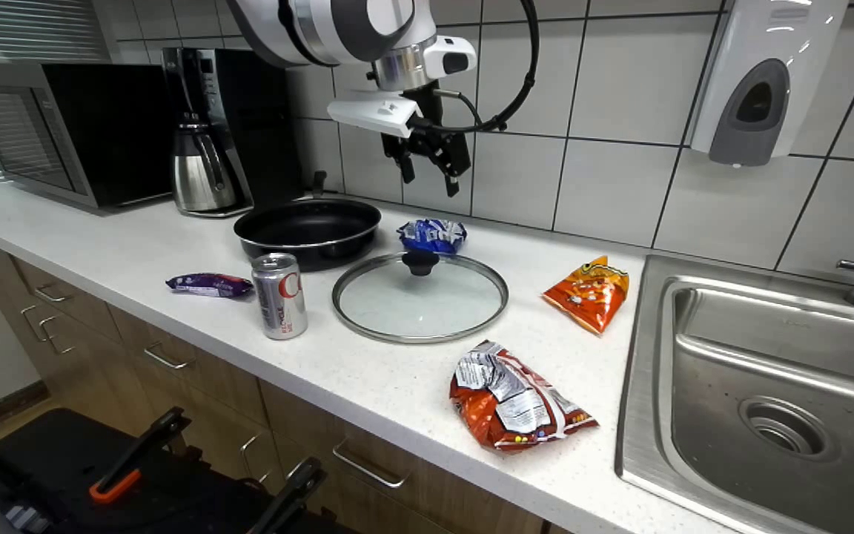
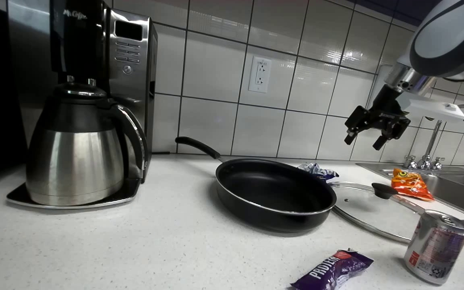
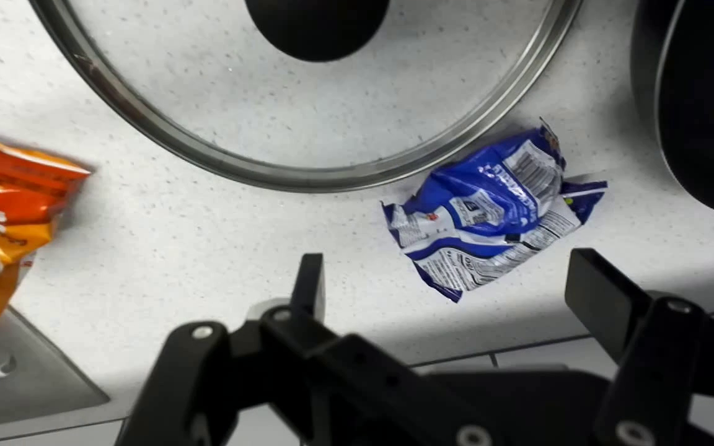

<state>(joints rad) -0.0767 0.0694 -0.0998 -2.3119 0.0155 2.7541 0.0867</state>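
The blue packet [image 3: 487, 217] lies on the white countertop [image 2: 95, 241], between the glass lid [image 1: 419, 300] and the tiled wall [image 1: 516, 178]. Contact between packet and lid cannot be confirmed; in the wrist view their edges appear very close. The gripper [image 1: 430, 183] is positioned above the packet and apart from it, directed downward, with its jaws spread wide. The lid lies flat, black knob [image 1: 420, 261] uppermost. Near both lid and packet sits the black frying pan [image 2: 272, 219], its handle [image 2: 197, 146] extending toward the wall. A silver can [image 1: 279, 297] stands upright near the lid; a purple wrapper [image 1: 210, 285] lies near the can. An orange packet [image 1: 590, 293] lies between the lid and the steel sink [image 1: 646, 371]. A red bag [image 1: 516, 400] rests near the front edge of the countertop. Beyond the pan, the coffee maker [image 2: 131, 88] stands just beside the microwave [image 1: 108, 133].
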